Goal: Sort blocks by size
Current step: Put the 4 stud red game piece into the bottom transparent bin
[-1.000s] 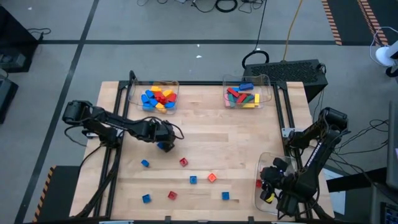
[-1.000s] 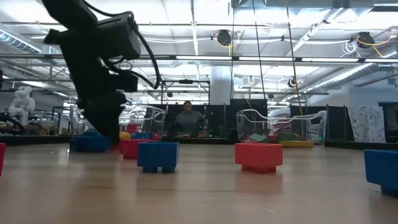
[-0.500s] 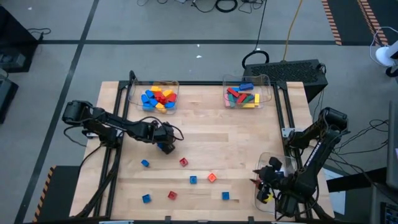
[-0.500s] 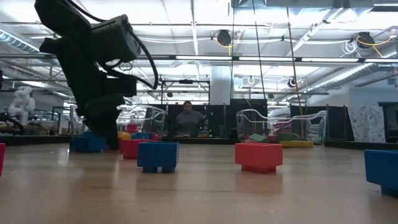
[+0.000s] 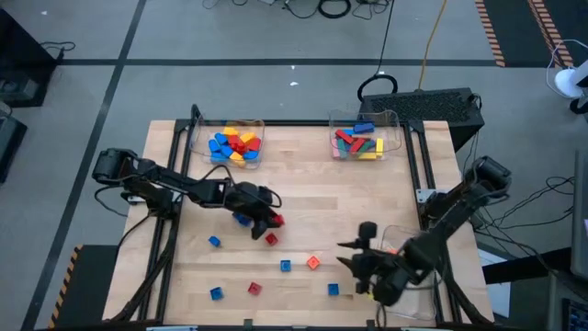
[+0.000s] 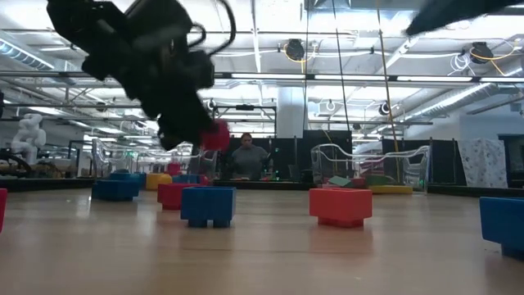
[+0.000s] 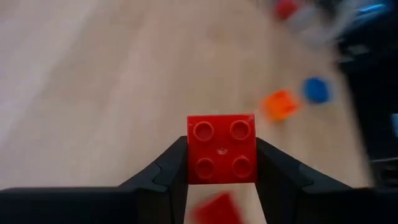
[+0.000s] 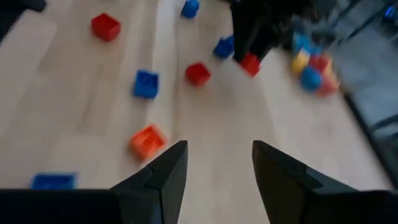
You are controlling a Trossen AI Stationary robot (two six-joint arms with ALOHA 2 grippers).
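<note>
My left gripper (image 5: pixel 273 221) hovers over the table's middle left, shut on a red four-stud block (image 7: pixel 221 149) that also shows in the low view as a red block (image 6: pixel 217 135). A blue block (image 5: pixel 241 219) and another red block (image 5: pixel 271 239) lie on the table just beside it. More small blocks lie scattered toward the near edge: blue (image 5: pixel 213 242), blue (image 5: pixel 286 266), orange (image 5: pixel 313 263), red (image 5: pixel 254 289). My right gripper (image 5: pixel 349 259) hangs open and empty over the near right of the table, its fingers (image 8: pixel 163 171) apart. My left gripper pinches the red block by two opposite side walls (image 7: pixel 191 158) between its two fingers (image 7: pixel 168 171). The studs face back toward the wrist. The fingers slant downward toward the table's right side. The block is lifted clear of the table.
A clear tray (image 5: pixel 234 142) with blue, red and yellow blocks stands at the far left. A second tray (image 5: pixel 363 138) of longer blocks stands at the far right, and a third tray (image 5: pixel 409 241) sits at the near right edge. Black rails (image 5: pixel 170 211) run along both sides.
My left gripper has tipped up from pointing down and swung toward the table's right, and it now carries a red block clear of the table. My right gripper has come out of the near right tray toward the table's left, rolling as it went.
</note>
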